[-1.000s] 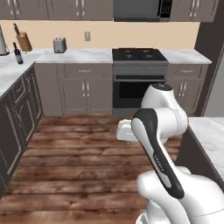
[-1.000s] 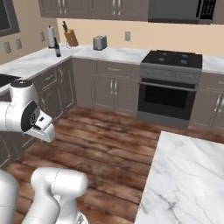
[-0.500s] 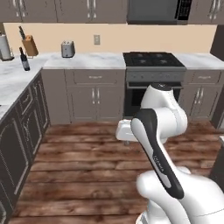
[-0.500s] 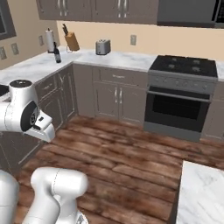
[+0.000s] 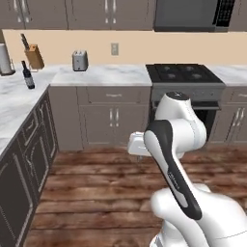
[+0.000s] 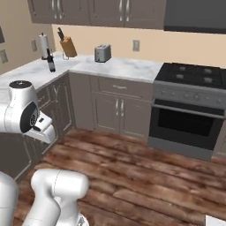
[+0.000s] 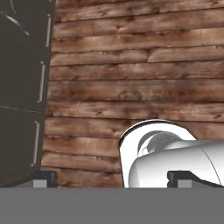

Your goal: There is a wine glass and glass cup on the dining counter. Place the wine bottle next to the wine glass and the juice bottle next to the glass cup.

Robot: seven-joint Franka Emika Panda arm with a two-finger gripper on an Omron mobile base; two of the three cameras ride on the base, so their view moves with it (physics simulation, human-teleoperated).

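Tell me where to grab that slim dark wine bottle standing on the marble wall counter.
Probably the straight body of the slim dark wine bottle, below its narrow neck, coming in level from the open floor side. It stands upright near the counter corner, with a paper towel roll and knife block behind it.

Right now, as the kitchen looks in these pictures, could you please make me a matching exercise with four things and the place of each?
Things:
1. wine bottle
2. toaster
3. knife block
4. paper towel roll

Places:
A. left of the wall outlet, on the back counter
B. far left, beside the knife block
C. corner, against the wall, holding a knife
D. in front of the paper towel roll, on the left counter

Pairs: 1-D, 2-A, 3-C, 4-B
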